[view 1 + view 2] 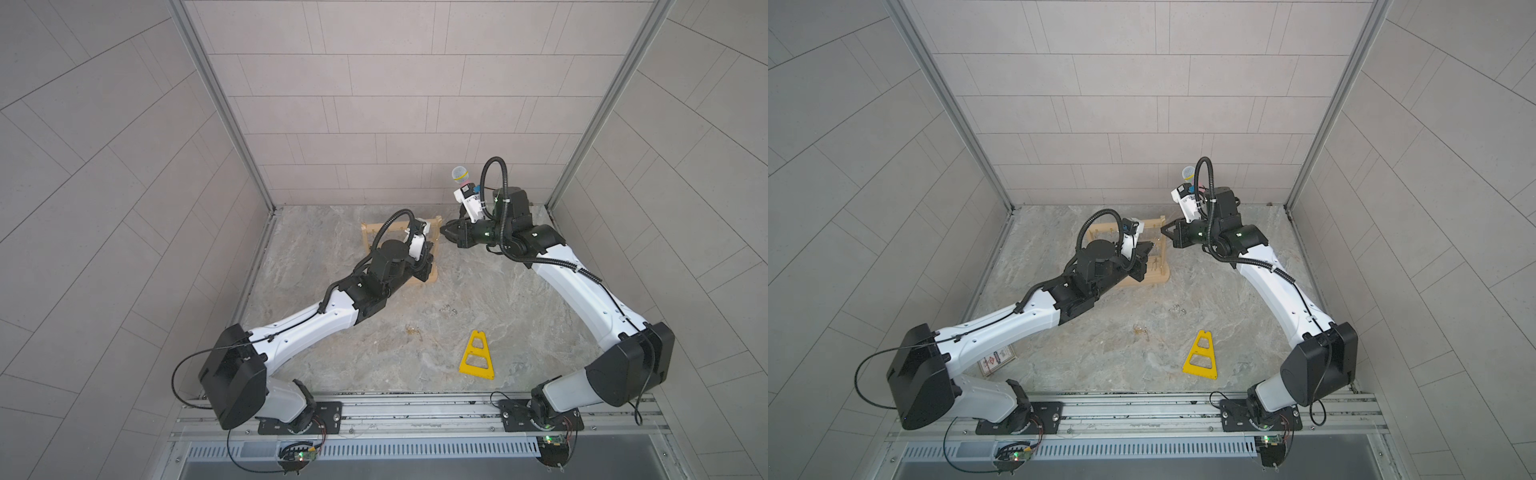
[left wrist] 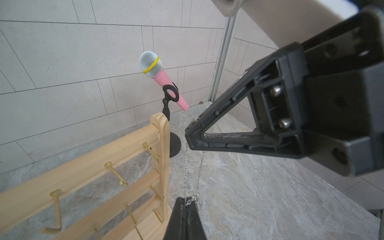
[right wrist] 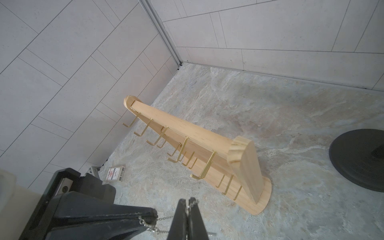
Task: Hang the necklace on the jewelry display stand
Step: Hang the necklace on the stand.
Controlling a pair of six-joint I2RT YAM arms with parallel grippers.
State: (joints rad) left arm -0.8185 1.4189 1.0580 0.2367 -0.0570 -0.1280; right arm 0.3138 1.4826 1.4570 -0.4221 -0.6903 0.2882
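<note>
Left fingers (image 2: 179, 216) and right fingers (image 2: 207, 118), both pinching silver chain necklace (image 2: 185, 170); loop strung between them just beside jewelry display stand (image 2: 160, 128). Step: presenting loop. Next, we judge: carry over nearest top-bar hook (image 2: 150, 151), release.

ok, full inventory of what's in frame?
jewelry display stand: 1, pale wood with gold hooks, upright at back of table
necklace: 1, silver chain, strung between both grippers beside the stand
microphone: 1, pink with yellow band, clipped in its stand
microphone stand: 1, black, back of table
triangular frame: 1, yellow, flat, front
small box: 1, white, printed, front-left
trinkets: 2, silvery and gold, mid-table, too small to identify
table: 1, grey marbled
left gripper: black, shut on necklace
right gripper: black, shut on necklace
</note>
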